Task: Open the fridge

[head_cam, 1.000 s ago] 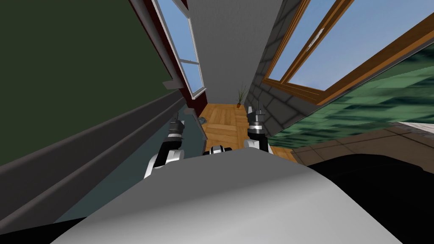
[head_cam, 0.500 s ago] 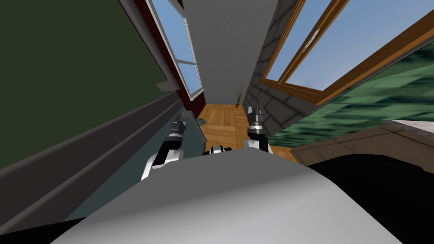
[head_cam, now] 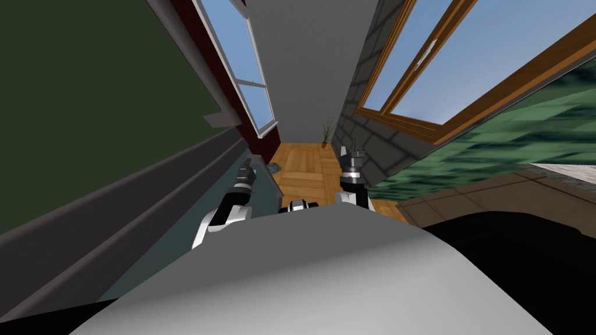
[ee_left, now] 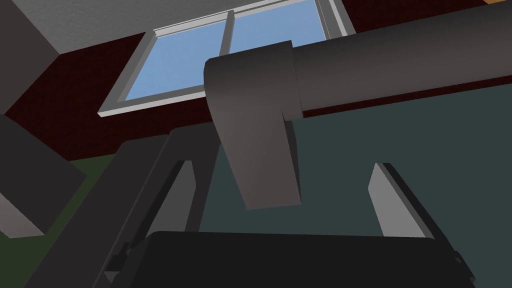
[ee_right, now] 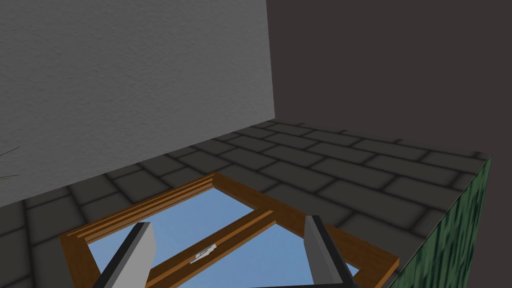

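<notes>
The fridge door [head_cam: 174, 232] is a dark grey-teal face stretching along my left side. Its dark grey bar handle [ee_left: 380, 75] ends in a flat bracket [ee_left: 260, 135] fixed to the door [ee_left: 350, 150]. My left gripper [head_cam: 245, 170] reaches up against the door. It is open [ee_left: 283, 165], and the bracket stands between its fingers [ee_left: 387, 200] without either touching it. My right gripper [head_cam: 351, 152] is raised on the right, away from the fridge, and is open [ee_right: 228, 221] with nothing between its fingers.
A wooden floor [head_cam: 300, 168] runs ahead to a grey wall with a small potted plant [head_cam: 327, 132]. A grey stone wall [head_cam: 372, 145] with a wood-framed window closes the right side. A white-framed window [head_cam: 256, 99] lies beyond the fridge.
My view has swung a little, shifting the room leftwards. My left hand has edged forward along the door toward the handle's end. The right arm has held still.
</notes>
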### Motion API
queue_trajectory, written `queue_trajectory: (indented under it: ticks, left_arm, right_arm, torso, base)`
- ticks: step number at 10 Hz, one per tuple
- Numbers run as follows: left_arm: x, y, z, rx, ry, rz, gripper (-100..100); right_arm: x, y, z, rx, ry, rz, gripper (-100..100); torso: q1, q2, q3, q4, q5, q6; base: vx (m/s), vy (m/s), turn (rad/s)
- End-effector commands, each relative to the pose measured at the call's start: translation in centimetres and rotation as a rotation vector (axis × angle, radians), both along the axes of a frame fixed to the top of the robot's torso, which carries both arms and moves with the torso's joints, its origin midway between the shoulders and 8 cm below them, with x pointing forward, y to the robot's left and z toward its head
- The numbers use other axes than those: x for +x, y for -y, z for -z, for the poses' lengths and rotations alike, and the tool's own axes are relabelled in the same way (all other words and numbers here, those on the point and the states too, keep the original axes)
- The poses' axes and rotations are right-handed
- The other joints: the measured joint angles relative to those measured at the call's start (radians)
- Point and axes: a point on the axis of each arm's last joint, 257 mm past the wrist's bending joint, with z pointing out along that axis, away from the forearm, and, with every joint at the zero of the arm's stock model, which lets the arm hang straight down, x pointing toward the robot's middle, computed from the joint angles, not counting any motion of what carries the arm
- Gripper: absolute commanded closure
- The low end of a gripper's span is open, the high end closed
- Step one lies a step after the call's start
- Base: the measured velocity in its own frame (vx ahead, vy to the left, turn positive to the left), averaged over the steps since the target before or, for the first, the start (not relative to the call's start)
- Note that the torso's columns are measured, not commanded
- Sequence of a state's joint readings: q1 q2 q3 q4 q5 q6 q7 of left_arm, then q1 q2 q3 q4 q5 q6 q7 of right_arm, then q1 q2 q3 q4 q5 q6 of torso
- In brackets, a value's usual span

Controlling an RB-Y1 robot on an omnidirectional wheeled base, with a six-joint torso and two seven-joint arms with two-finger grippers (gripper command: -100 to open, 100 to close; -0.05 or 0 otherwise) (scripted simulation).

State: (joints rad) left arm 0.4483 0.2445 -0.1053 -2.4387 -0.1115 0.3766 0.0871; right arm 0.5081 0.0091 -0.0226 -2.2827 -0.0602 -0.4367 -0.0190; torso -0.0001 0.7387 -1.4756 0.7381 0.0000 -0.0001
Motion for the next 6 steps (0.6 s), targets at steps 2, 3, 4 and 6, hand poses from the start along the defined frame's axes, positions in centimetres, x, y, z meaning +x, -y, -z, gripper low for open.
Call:
queue_trajectory:
  ticks: [2, 3, 4, 6]
  left_arm:
    - [0.0, 0.0, 0.6, 0.004, -0.028, -0.001, -100]
    - [-0.3, -0.1, 0.1, 0.003, -0.031, -0.005, -100]
    - [-0.2, 0.0, 0.3, 0.004, -0.03, -0.003, -100]
    - [-0.5, 1.8, -0.2, 0.006, -0.02, 0.046, 100]
  right_arm:
    - [0.0, 0.0, 0.0, 0.0, 0.0, 0.0, 0]
    - [0.0, 0.0, 0.0, 0.0, 0.0, 0.0, 0]
    - [0.0, 0.0, 0.0, 0.0, 0.0, 0.0, 0]
    - [0.0, 0.0, 0.0, 0.0, 0.0, 0.0, 0]
  torso:
    - [0.0, -0.001, 0.0, 0.0, 0.0, 0.0]
    - [0.0, 0.0, 0.0, 0.0, 0.0, 0.0]
    - [-0.001, -0.003, -0.001, -0.001, 0.0, 0.0]
    - [0.001, 0.0, 0.001, -0.002, 0.001, 0.0]
  base:
    - [0.04, 0.005, -0.042]
    - [0.077, -0.011, -0.007]
    - [0.047, -0.008, 0.001]
    - [-0.072, -0.066, -0.097]
